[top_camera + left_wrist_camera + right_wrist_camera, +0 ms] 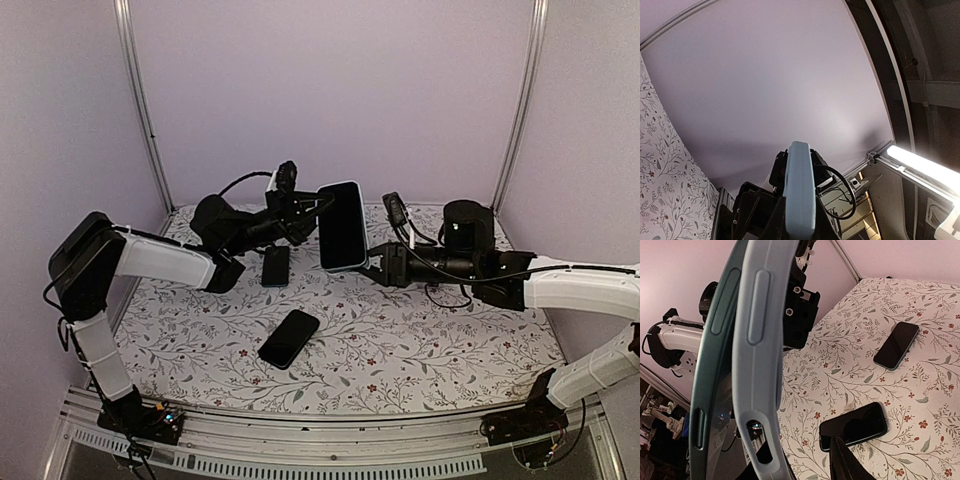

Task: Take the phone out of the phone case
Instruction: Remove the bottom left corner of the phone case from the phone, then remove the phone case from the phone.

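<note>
A phone [342,225] with a dark screen, in a light blue phone case [757,340], is held upright above the back of the table. My left gripper [303,212] is shut on its left side. In the left wrist view the case's edge [800,190] is pinched between the dark fingers. My right gripper [375,265] sits at the case's lower right corner. Its fingers [845,465] stand apart, open, with a gap beside the case. In the right wrist view the phone's teal edge [715,365] shows just beside the case's rim.
Two loose dark phones lie on the floral tablecloth [420,340]. One [275,265] is to the left of the held phone, the other [289,338] nearer the front; both show in the right wrist view [897,345] [854,426]. Metal frame posts [145,110] stand at the back corners.
</note>
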